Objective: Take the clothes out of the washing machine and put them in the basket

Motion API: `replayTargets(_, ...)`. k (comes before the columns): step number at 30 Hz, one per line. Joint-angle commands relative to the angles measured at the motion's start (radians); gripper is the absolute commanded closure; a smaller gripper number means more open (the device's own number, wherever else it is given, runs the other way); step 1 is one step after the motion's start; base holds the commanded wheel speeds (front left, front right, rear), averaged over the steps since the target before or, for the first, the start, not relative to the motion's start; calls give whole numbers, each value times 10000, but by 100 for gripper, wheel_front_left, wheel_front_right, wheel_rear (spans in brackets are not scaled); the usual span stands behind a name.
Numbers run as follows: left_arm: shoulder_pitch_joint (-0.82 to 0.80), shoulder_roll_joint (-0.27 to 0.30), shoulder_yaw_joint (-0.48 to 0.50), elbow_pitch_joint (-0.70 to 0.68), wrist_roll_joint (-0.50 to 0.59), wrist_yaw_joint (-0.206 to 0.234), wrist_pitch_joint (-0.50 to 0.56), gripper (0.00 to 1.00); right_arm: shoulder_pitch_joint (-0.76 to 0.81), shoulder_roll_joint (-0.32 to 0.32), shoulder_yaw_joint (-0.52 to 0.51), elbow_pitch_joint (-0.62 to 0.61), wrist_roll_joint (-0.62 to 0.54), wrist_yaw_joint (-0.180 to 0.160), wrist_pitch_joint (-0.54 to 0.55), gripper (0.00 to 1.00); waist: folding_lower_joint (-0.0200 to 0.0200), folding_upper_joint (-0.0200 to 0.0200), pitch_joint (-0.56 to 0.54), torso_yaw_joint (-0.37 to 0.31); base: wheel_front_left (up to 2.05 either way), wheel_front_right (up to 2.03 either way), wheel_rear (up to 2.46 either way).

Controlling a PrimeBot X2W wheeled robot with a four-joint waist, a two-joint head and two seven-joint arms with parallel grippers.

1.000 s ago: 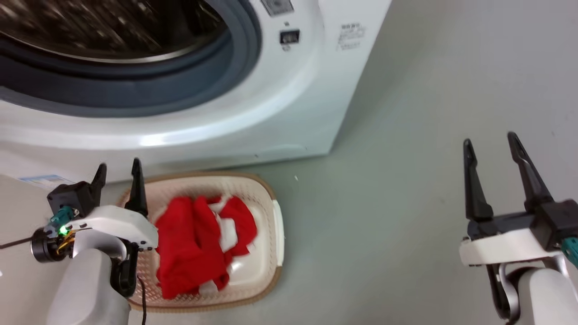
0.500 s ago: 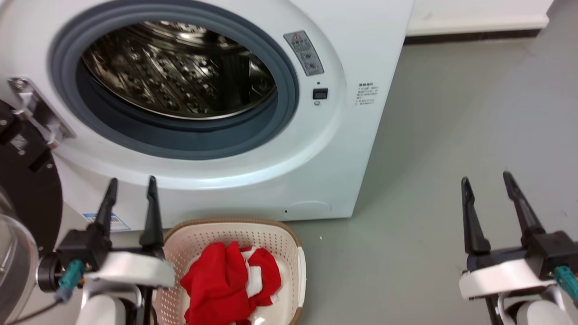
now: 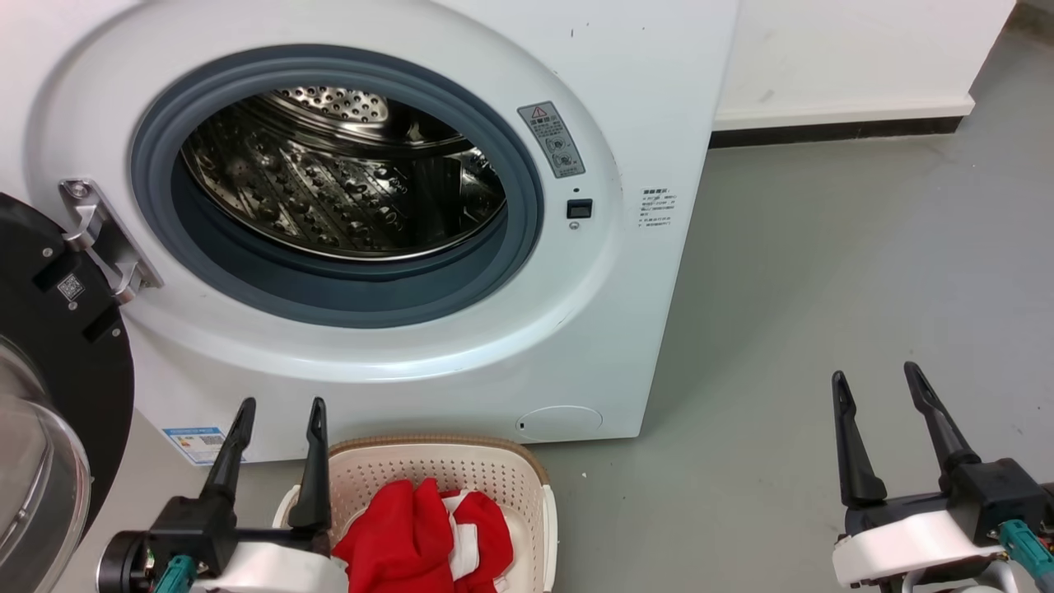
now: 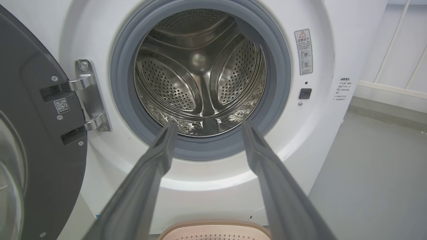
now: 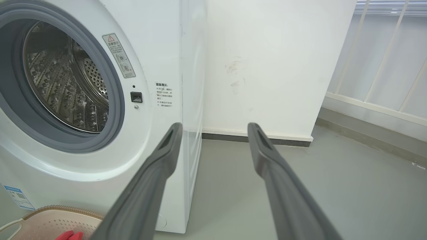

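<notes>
The red and white clothes point(image 3: 428, 539) lie bunched in the cream basket point(image 3: 461, 461), which stands on the floor just before the white washing machine point(image 3: 626, 272). Its round porthole stands open and the steel drum point(image 3: 338, 189) shows bare metal. My left gripper point(image 3: 282, 405) is open beside the basket's left rim, with nothing between its fingers. My right gripper point(image 3: 875, 376) is open over the floor at the far right, nothing in it. The left wrist view looks straight into the drum point(image 4: 200, 70) between my left gripper point(image 4: 208, 125) fingers. A red scrap of the clothes point(image 5: 71, 235) peeks in the right wrist view.
The black-rimmed glass door point(image 3: 49, 395) hangs open at the left, close to my left arm. Grey floor point(image 3: 823, 272) stretches to the right of the machine, up to a white wall with a dark skirting point(image 3: 823, 132). White railings point(image 5: 383, 66) stand beyond.
The head camera has tilted up, so the machine's porthole and door now fill more of the picture and the basket sits lower. Both grippers stay open and the clothes rest in the basket.
</notes>
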Motion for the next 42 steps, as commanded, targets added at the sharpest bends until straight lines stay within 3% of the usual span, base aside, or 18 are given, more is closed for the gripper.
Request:
replayTargets(1,119,-3,14,-53,34,59,-26,0,132,14,15,33,85,-11,-17,0,2,0,-34,-15,0,0,0)
replayTargets(34,8,-150,174,-135,2,22,-26,0,5,14,148,40,200,-11,-17,0,2,0,39,-36,0,0,0)
replayTargets(35,139,-125,138,-70,-5,46,1,100,92,2,136,101,143,2,2,100,3,0,38,-36,0,0,0)
replayTargets(38,200,-144,125,231,-111,45,81,100,168,4,151,324,249,2,17,100,3,0,38,-35,0,0,0)
replayTargets(42,53,-143,191,386,-965,41,336,100,119,-33,167,370,1236,1,177,100,3,0,27,-22,0,0,0)
